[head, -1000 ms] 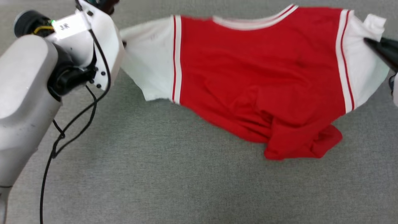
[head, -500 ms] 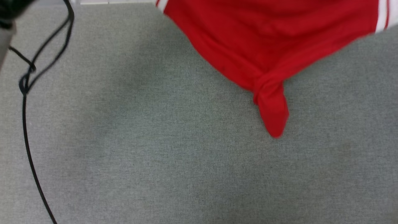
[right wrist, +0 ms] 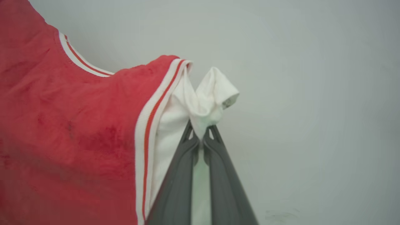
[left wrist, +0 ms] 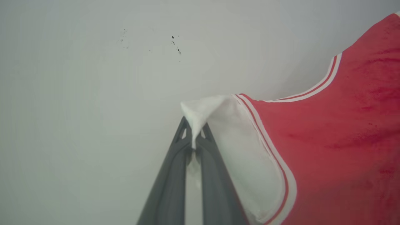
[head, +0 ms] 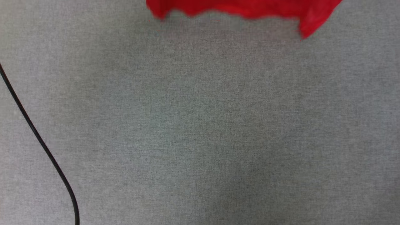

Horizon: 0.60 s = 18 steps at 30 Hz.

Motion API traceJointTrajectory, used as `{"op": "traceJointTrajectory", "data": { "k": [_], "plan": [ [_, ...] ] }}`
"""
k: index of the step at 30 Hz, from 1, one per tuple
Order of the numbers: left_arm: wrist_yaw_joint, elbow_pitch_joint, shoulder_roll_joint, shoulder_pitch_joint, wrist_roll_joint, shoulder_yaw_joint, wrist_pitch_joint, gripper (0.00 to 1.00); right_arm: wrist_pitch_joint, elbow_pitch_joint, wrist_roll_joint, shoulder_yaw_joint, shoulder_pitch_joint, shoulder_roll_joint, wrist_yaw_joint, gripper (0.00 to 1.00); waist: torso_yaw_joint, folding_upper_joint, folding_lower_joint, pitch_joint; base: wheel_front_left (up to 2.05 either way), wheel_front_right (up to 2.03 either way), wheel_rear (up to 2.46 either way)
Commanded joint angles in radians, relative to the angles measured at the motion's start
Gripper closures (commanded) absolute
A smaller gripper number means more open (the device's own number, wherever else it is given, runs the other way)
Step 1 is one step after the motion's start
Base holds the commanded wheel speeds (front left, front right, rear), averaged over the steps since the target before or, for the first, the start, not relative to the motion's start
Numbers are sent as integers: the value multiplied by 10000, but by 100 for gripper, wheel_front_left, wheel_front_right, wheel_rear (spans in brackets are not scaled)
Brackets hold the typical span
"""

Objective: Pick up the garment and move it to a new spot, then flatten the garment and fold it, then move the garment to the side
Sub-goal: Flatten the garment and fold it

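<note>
The garment is a red jersey with white short sleeves and red-and-white striped trim, held up in the air between both arms. Its wavy red bottom hem (head: 243, 11) hangs at the head view's top edge, above the grey surface. In the left wrist view my left gripper (left wrist: 193, 137) is shut on the tip of one white sleeve (left wrist: 237, 150), the red body (left wrist: 343, 140) hanging to the right. In the right wrist view my right gripper (right wrist: 201, 132) is shut on the bunched end of the other white sleeve (right wrist: 206, 97), the red body (right wrist: 68, 131) spreading left.
A grey fabric-covered surface (head: 200, 131) spreads across the head view. A black cable (head: 37, 140) curves down its left side. A pale plain wall (left wrist: 93, 93) stands behind the hanging jersey in the left wrist view, and the wall (right wrist: 312, 93) also backs the right wrist view.
The jersey has risen off the surface: first spread out low, then its bunched bottom dangling, now just the hem at the top edge. The left arm has left the head view.
</note>
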Motion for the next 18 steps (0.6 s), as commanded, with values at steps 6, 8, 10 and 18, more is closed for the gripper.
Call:
{"op": "traceJointTrajectory", "data": {
  "k": [6, 8, 10, 18],
  "plan": [
    [-44, 876, -152, -929, 3, -22, -766, 100, -561, 906, -342, 256, -1087, 540, -7, 100, 8, -1, -1, 589, 0, 0, 0],
    [-40, 1088, -170, -957, -35, -56, -1018, 100, -711, 1129, -306, 461, -1142, 664, -7, 100, 19, -1, -1, 723, 0, 0, 0],
    [-51, 1336, -213, -719, -101, -214, -1158, 100, -892, 1326, -223, 667, -983, 712, -7, 100, 29, -1, -1, 797, 0, 0, 0],
    [-60, 1650, -208, 1139, -853, -751, -2076, 100, -1895, 2259, 435, 1441, 634, 1191, -7, 100, -55, -1, -1, 554, 0, 0, 0]
  ]
}}
